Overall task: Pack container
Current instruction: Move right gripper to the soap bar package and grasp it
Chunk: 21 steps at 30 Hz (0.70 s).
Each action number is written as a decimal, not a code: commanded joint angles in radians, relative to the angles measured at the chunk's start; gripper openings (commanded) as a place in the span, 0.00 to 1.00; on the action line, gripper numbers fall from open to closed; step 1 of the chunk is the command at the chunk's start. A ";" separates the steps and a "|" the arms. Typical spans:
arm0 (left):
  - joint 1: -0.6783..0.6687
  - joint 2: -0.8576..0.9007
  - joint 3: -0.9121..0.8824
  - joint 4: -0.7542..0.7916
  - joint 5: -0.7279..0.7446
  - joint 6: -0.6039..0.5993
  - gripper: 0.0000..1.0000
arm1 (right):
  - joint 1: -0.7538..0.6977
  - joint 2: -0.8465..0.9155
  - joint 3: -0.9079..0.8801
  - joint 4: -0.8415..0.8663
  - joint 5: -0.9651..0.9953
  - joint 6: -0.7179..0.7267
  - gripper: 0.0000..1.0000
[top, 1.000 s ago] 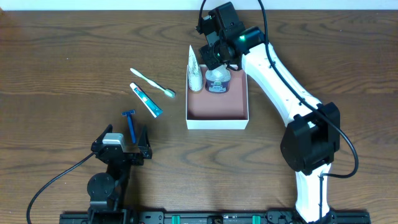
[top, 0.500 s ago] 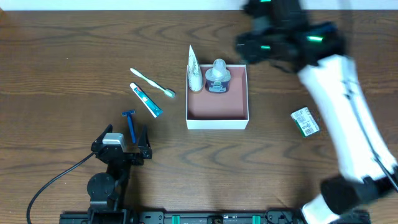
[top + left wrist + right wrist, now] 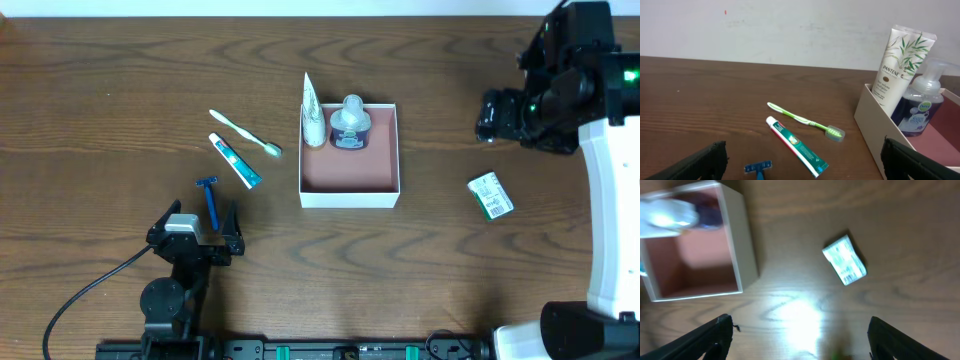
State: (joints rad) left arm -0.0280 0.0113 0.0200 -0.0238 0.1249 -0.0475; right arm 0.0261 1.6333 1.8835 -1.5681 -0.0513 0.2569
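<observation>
The container point(image 3: 350, 201), a shallow white-walled box with a reddish-brown floor, sits mid-table. A white Pantene tube point(image 3: 314, 115) and a blue pump bottle point(image 3: 350, 125) stand along its far wall. A green toothbrush point(image 3: 245, 133), a toothpaste tube point(image 3: 236, 161) and a blue razor point(image 3: 209, 197) lie to its left. My left gripper point(image 3: 197, 222) rests open near the razor point(image 3: 758, 169), holding nothing. My right gripper point(image 3: 497, 118) hangs open and empty right of the container point(image 3: 742, 255), above a small green-and-white box point(image 3: 490, 195).
In the left wrist view the toothbrush point(image 3: 805, 120) and toothpaste point(image 3: 796, 145) lie ahead of the open jaws, with the container wall point(image 3: 885, 130) to the right. The small box point(image 3: 845, 260) lies on bare wood in the blurred right wrist view.
My right arm has swung from over the pump bottle in the container out to the right, and its jaws have widened. The bottle stays in the container. The left arm has not moved.
</observation>
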 commanded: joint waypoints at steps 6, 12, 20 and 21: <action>0.003 0.000 -0.016 -0.035 0.021 0.014 0.98 | -0.071 0.007 -0.348 0.154 0.010 0.160 0.93; 0.003 0.000 -0.016 -0.035 0.021 0.013 0.98 | -0.107 0.007 -0.588 0.367 0.010 0.264 0.99; 0.003 0.000 -0.016 -0.035 0.021 0.014 0.98 | -0.119 0.007 -0.799 0.612 0.005 0.297 0.99; 0.003 0.000 -0.016 -0.035 0.021 0.014 0.98 | -0.119 0.007 -0.819 0.644 0.007 0.296 0.99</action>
State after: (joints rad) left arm -0.0280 0.0113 0.0200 -0.0238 0.1249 -0.0475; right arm -0.0853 1.6382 1.1065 -0.9646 -0.0490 0.5205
